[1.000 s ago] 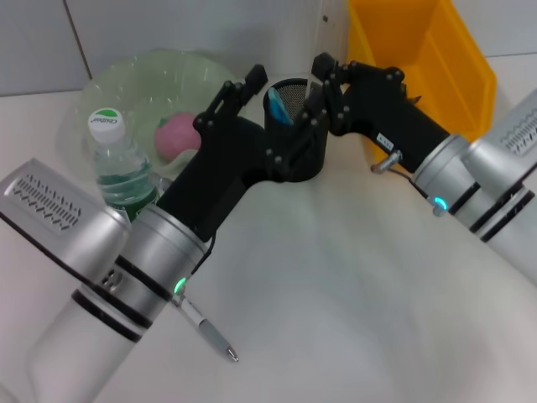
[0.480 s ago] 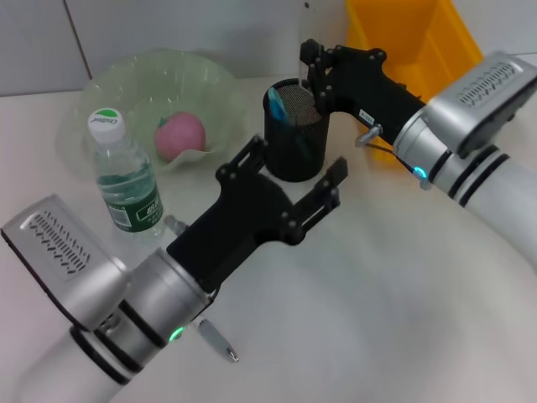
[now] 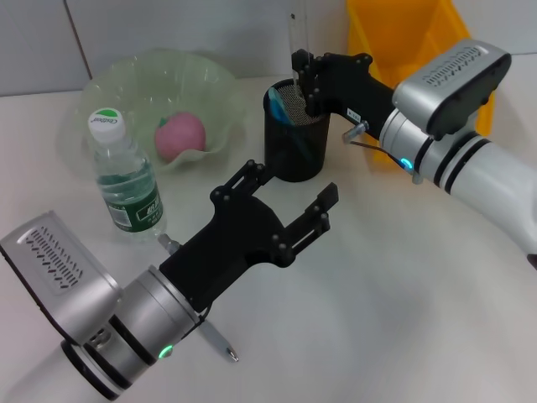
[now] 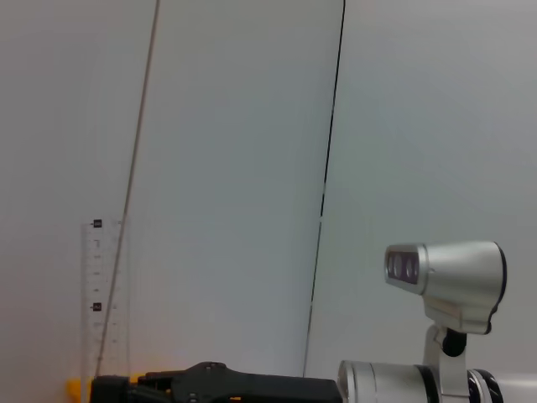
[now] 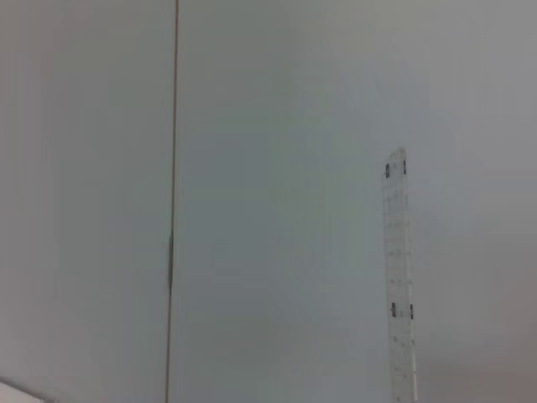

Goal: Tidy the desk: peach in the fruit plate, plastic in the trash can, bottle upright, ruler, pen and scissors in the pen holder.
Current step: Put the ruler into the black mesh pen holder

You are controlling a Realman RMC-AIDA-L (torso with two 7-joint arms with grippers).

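Right end effector [image 3: 304,84] poised right at the far rim of the pen holder [image 3: 297,143], pinching the clear ruler [image 3: 298,29], fingers closed on it. Ruler standing near vertical, long axis straight up from the end effector, lower end at or just inside the holder's mouth; seen also as a pale graduated strip in the right wrist view [image 5: 399,285]. Holder directly beneath and just nearer than that end effector, blue item already inside. Left end effector [image 3: 289,210] spread open, empty, hovering above the table [image 3: 377,294] on the near side of the holder, close to it but not touching. Pen [image 3: 201,323] lying flat beneath the left forearm, behind that end effector, long axis slanting toward the near edge; left arm clearly the nearer one for it. Farther out on the left: bottle [image 3: 122,180] upright, peach [image 3: 180,136] resting in the fruit plate [image 3: 126,80]. Yellow bin [image 3: 403,38] beyond the right arm.
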